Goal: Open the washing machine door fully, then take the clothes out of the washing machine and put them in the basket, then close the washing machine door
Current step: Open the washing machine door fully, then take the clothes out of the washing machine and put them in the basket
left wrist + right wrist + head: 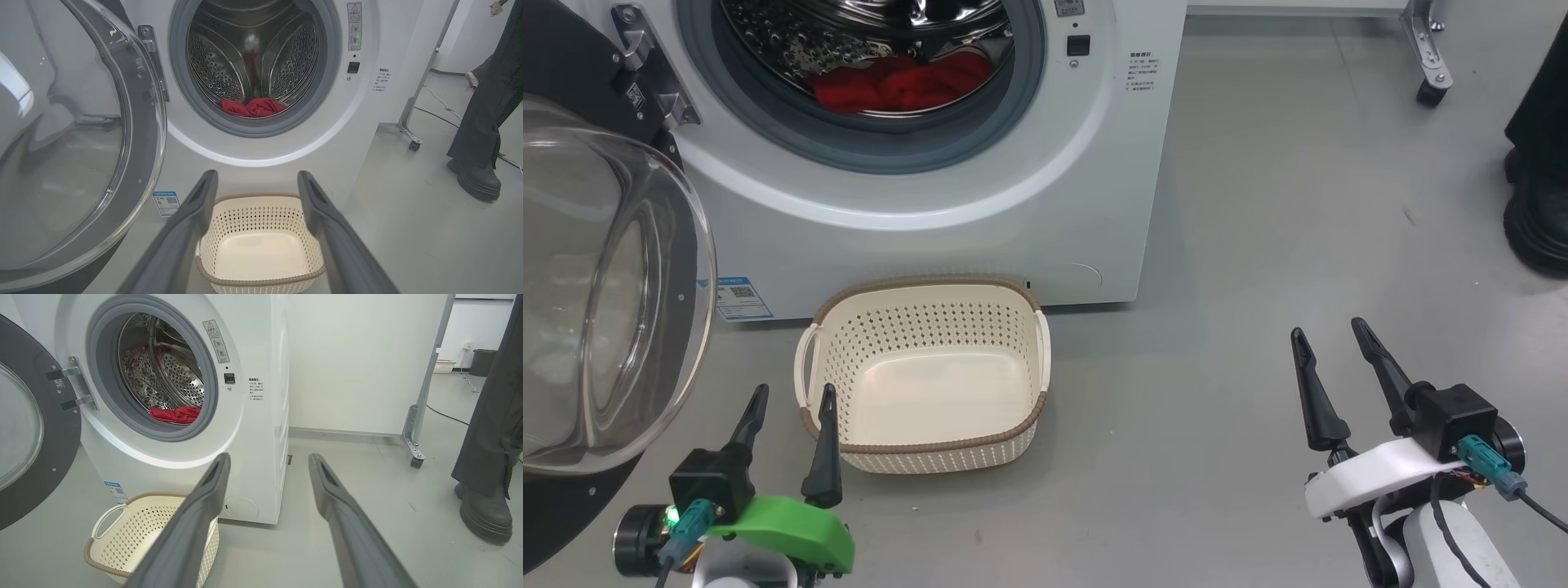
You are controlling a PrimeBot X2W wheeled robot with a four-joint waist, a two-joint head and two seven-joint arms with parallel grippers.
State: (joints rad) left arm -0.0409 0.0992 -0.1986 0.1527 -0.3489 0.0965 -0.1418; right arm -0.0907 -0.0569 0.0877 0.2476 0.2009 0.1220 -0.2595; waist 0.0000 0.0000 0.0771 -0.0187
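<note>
Pale grey floor point(1258, 245) before a white partition wall point(359, 355), a wheeled metal stand leg point(412, 445) at its foot. At the right edge, cut off above the knee, a person's dark trouser leg and chunky black boot point(486, 514).

In the head view, top of the big white front-loading washing machine point(980, 229) cropped away, along with the upper half of its steel drum point(253, 53). Large round door with glossy black rim and bulging clear glass bowl point(605, 286) swung wide on its steel hinge point(645, 57) at the left, running off the frame's left edge.

Low in the drum, a crumpled heap of bright red fabric clothes point(903, 82), lower edge masked by the grey rubber ring point(866, 151). Number of garments impossible to tell; stripes or white parts not to be made out. Small blue label point(734, 298) at the washer's lower left corner, print too fine to read.

On the floor just before the machine, below the opening, a cream perforated plastic basket with brown woven-look rim point(931, 282), smooth bottom in plain sight, near left corner partly covered by the left gripper point(795, 392) on its green mount. Long dark fingers spread wide, gripping nothing. Right gripper point(1327, 328) well apart over the floor to the right, fingers likewise parted, nothing between them.
</note>
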